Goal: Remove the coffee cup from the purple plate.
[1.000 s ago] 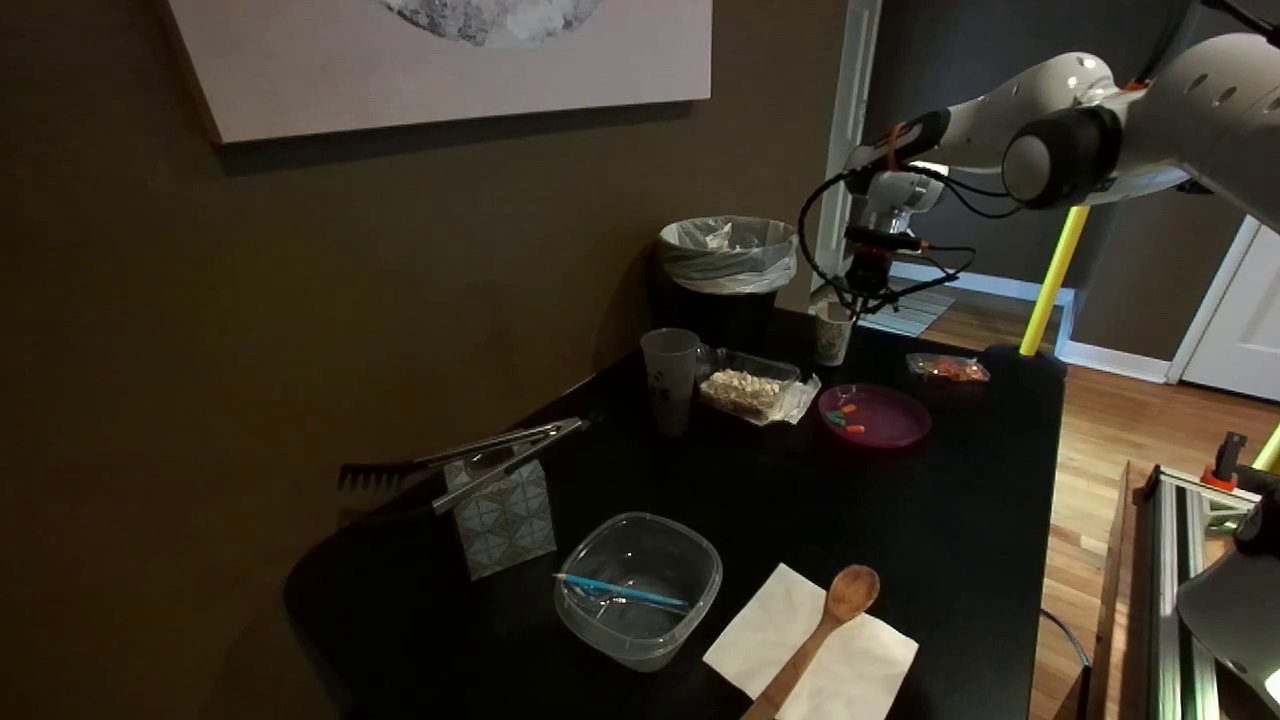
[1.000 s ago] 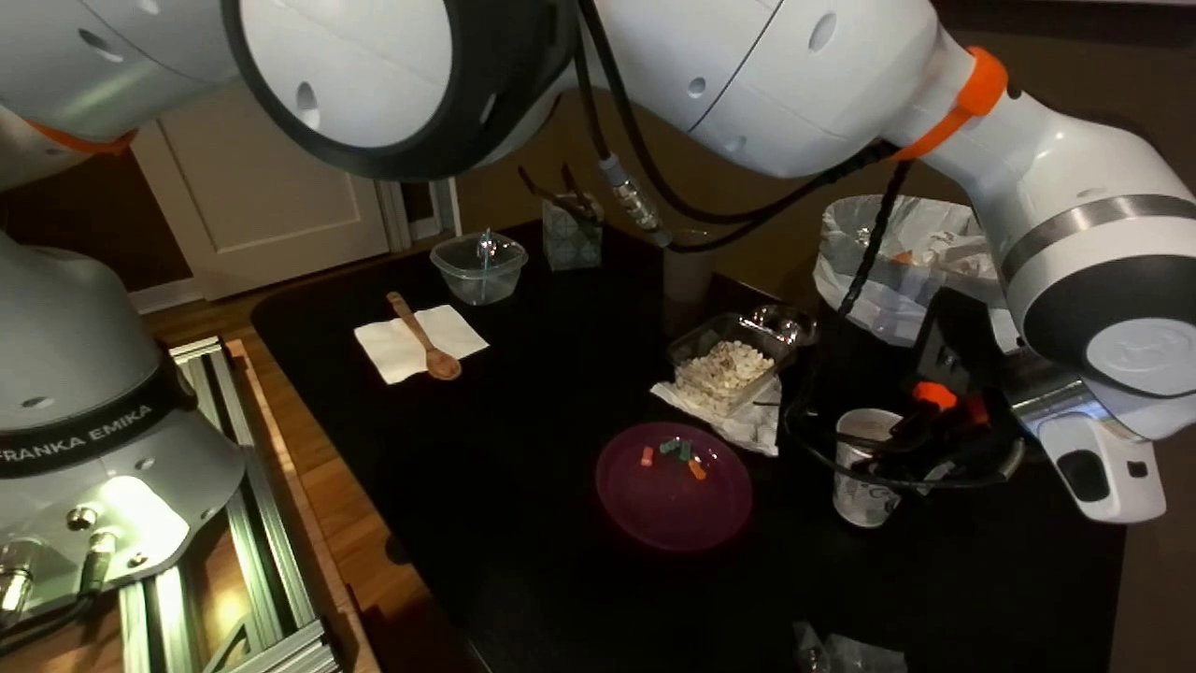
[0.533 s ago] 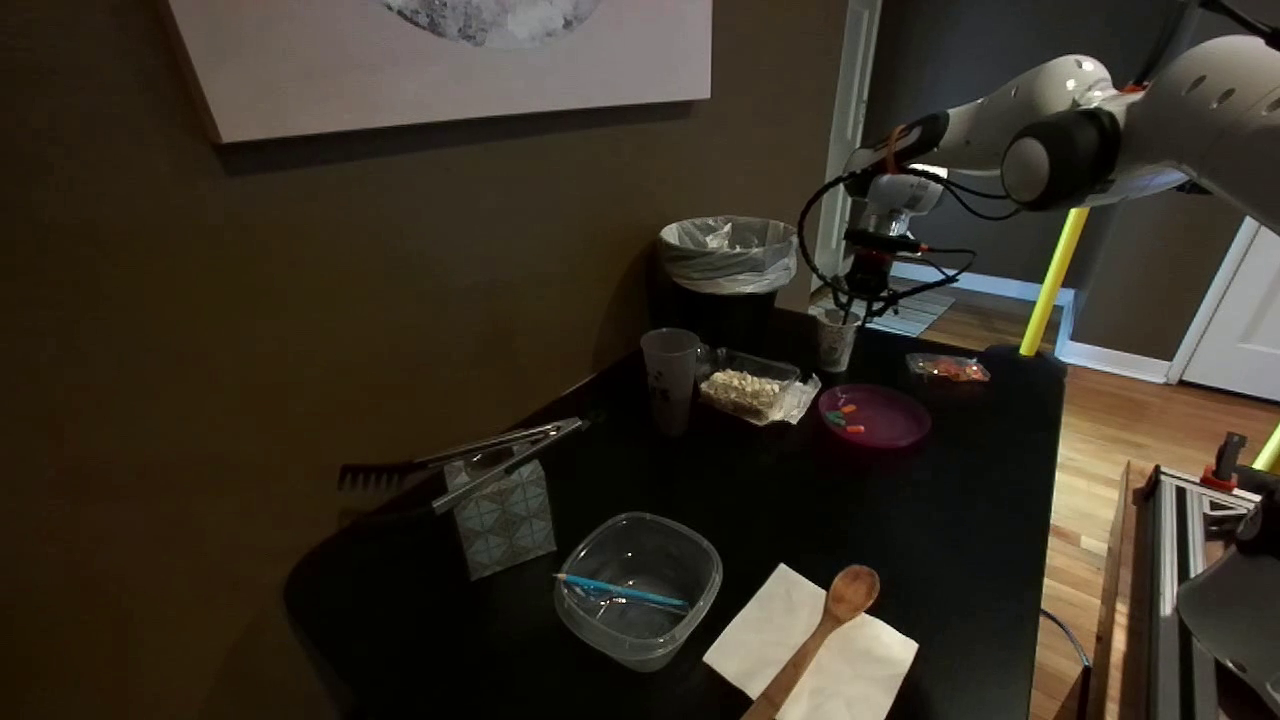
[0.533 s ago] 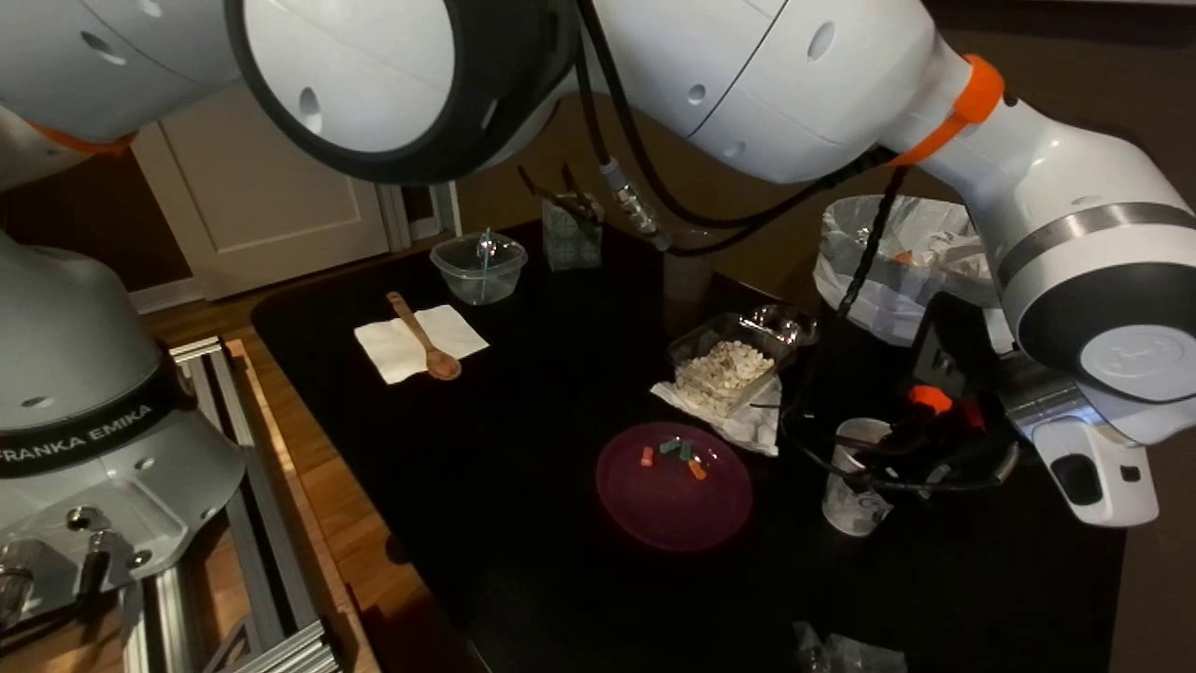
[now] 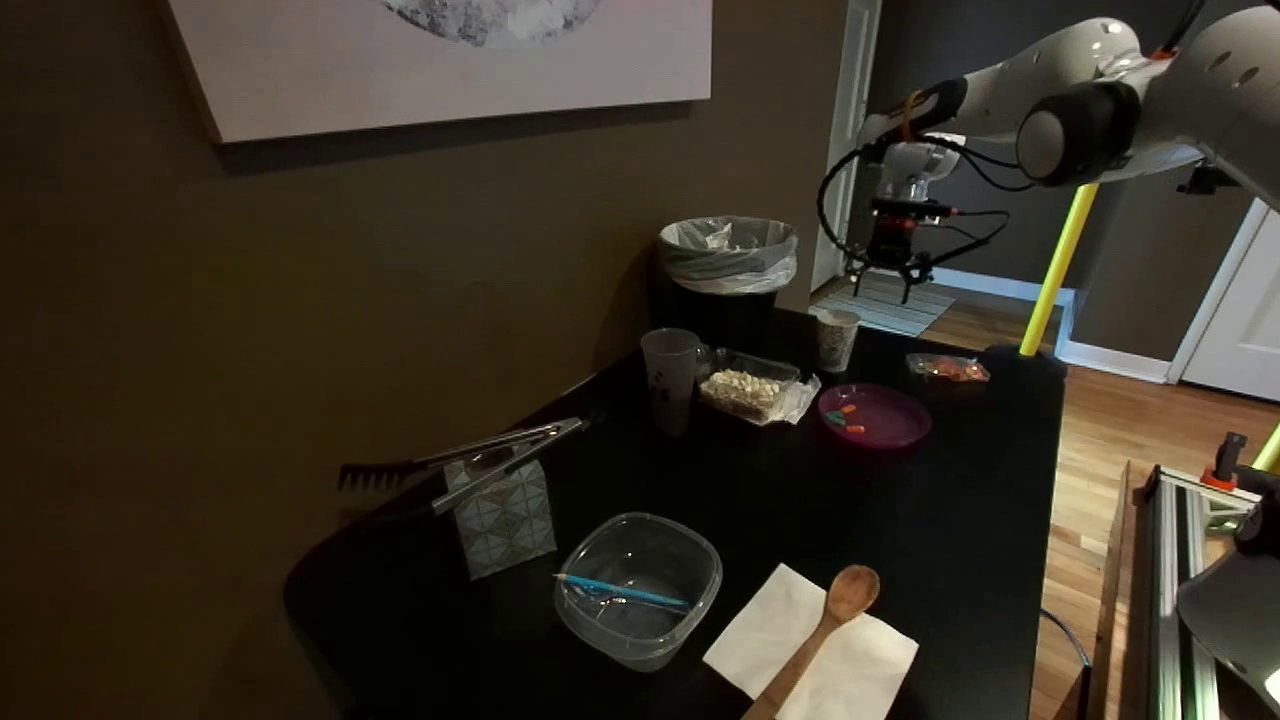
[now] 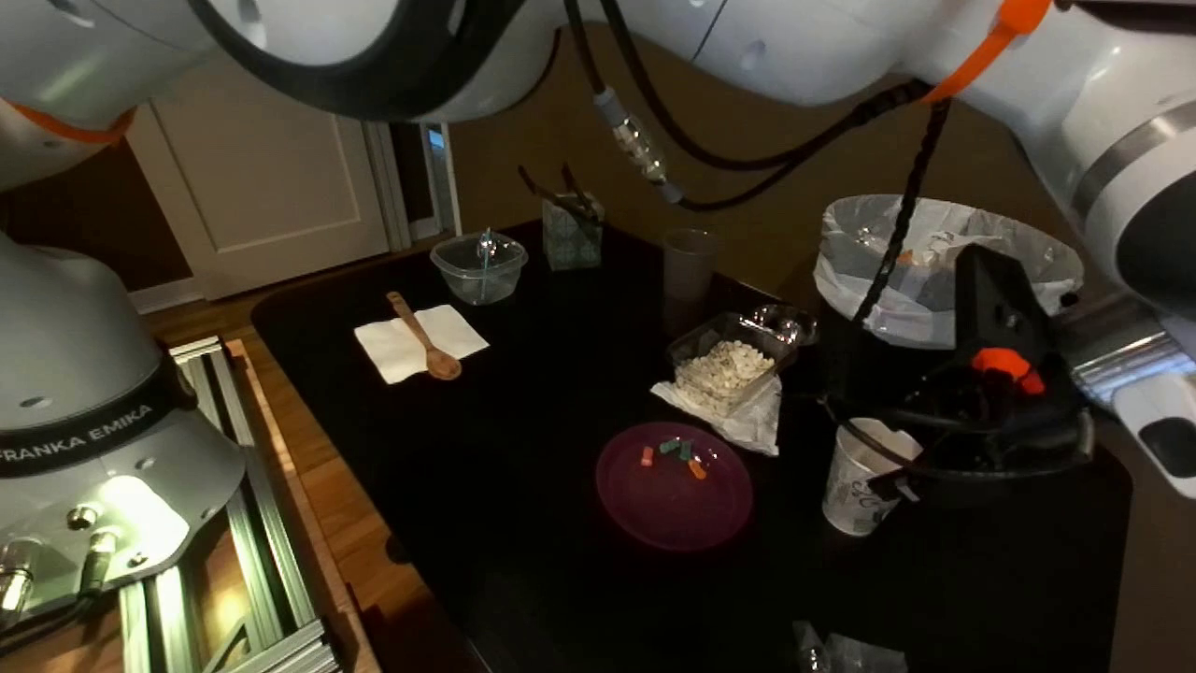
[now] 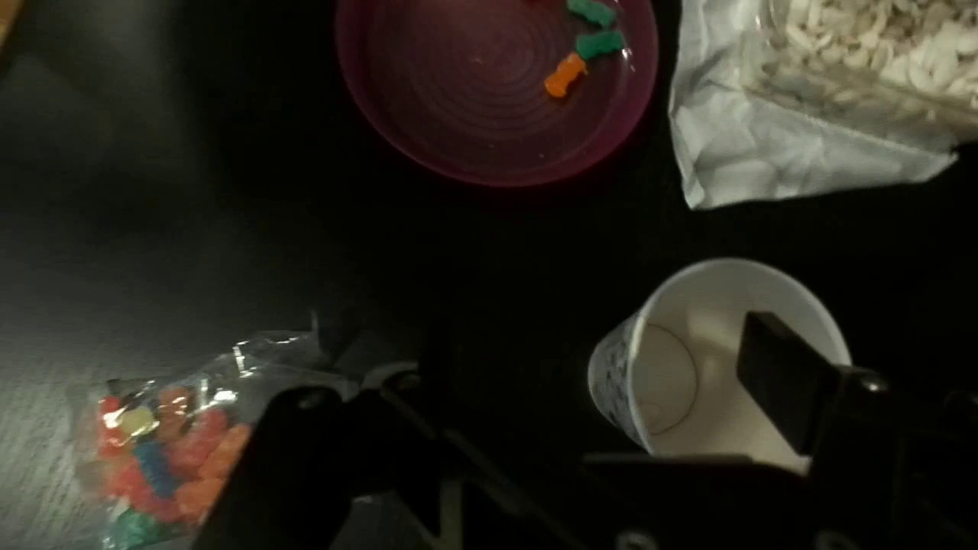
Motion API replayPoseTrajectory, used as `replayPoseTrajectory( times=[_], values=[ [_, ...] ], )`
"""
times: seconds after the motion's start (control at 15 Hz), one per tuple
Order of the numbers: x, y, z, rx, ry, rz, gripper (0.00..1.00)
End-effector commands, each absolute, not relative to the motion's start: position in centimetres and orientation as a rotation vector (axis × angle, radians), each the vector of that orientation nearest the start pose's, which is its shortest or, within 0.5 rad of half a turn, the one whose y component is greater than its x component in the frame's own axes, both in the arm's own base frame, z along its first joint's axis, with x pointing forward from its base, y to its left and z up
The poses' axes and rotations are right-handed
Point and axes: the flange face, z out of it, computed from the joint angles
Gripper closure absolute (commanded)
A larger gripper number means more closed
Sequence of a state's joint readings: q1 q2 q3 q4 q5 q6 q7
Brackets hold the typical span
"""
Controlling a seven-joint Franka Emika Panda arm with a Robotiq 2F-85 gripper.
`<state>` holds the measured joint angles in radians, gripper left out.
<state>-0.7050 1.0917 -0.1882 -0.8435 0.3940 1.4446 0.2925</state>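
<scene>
The white paper coffee cup with faint printed marks stands upright on the dark table, beside the purple plate and apart from it. Both exterior views show the cup off the plate. On the plate lie several small green and orange candies. My gripper hangs above the table, higher than the cup, with its fingers spread and nothing between them. The wrist view looks down into the cup; one dark finger overlaps its mouth there.
A clear box of pale flakes on a paper sits near the plate, with a frosted tumbler behind. A lined trash bin stands by the wall. A candy bag lies near the table's end. Farther off are a bowl and wooden spoon.
The gripper was shut on the cup's rim; the cup came down slightly onto the table. The fingers have since parted, and the arm has risen away, leaving the cup standing.
</scene>
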Motion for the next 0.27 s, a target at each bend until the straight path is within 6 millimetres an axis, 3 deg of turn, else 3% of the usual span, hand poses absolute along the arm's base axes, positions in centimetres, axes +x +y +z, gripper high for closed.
replayPoseTrajectory(
  times=[0.0,0.13,0.2],
  values=[
    [50.0,-51.7,27.1,-2.389,1.265,0.625,0.00],
    [48.4,-52.2,29.4,-2.457,1.122,0.643,0.00],
    [49.9,-52.2,28.1,-2.418,1.244,0.615,0.00]
  ],
)
